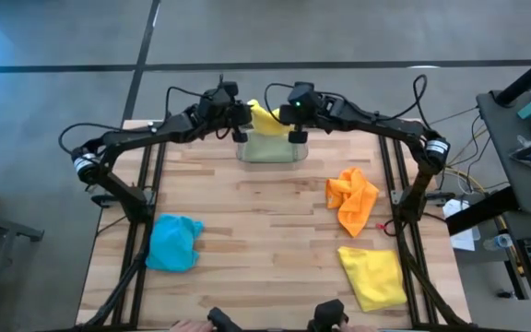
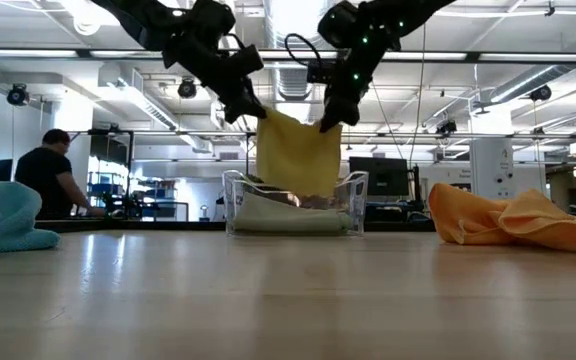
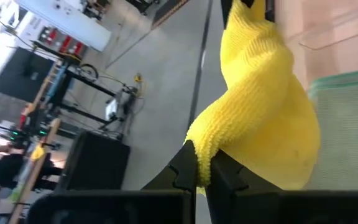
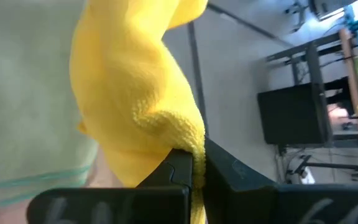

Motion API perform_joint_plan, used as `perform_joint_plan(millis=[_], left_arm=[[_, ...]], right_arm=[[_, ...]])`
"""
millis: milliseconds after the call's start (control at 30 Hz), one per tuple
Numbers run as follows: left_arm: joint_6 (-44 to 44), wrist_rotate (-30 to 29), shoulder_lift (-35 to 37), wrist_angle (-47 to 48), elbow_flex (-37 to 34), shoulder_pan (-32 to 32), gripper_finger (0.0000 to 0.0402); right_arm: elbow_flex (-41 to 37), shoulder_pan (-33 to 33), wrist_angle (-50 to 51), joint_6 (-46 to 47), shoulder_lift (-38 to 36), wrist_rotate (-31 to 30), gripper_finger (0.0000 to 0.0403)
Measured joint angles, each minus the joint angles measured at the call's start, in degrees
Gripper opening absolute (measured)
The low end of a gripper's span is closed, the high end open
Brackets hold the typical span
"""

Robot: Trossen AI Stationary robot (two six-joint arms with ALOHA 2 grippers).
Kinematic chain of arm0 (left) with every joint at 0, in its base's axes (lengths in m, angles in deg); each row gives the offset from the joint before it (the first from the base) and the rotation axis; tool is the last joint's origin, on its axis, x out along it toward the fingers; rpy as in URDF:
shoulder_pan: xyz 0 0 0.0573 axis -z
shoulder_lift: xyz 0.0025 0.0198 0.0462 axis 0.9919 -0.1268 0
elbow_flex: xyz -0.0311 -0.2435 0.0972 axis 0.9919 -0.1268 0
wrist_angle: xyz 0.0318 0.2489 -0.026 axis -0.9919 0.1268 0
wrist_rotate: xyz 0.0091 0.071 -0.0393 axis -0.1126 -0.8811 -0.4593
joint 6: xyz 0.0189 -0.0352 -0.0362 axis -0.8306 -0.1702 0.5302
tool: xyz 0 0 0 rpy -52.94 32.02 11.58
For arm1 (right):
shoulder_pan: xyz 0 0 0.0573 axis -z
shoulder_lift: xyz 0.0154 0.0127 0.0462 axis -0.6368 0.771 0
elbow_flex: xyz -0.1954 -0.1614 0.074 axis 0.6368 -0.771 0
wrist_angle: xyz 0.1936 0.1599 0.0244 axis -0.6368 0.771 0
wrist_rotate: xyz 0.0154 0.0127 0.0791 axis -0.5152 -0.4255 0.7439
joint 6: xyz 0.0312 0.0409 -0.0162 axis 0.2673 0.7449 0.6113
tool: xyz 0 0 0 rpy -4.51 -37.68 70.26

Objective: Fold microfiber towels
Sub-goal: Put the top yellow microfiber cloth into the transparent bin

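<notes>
Left gripper (image 2: 251, 108) and right gripper (image 2: 326, 118) each pinch a top corner of a yellow microfiber towel (image 2: 298, 152), which hangs flat, top edge stretched between them, above the clear plastic bin (image 2: 236, 200) holding a folded pale green towel (image 1: 267, 148)

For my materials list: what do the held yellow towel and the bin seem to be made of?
Yellow towel: soft microfiber-like cloth, matte; a nubby looped pile shows and it drapes limply. Bin: probably clear, glossy, rigid plastic; the green towel shows through its walls.
</notes>
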Motion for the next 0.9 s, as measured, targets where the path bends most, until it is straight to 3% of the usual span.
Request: perform_joint_plan(millis=[300,700,900], left_arm=[[-3.03,-5.58,0.06,-3.01,0.78,-0.08,0.0],[-3.73,-3.87,-2.15,1.52,0.58,-0.24,0.0],[-4.18,-3.77,-3.15,3.59,-1.5,-0.2,0.0]], right_arm=[[2.94,1.31,-0.58,-3.63,0.0,-3.3,0.0008],[2.37,3.02,1.74,-1.83,0.33,-1.94,0.0008],[-0.75,2.43,2.43,0.91,0.33,2.31,0.0008]])
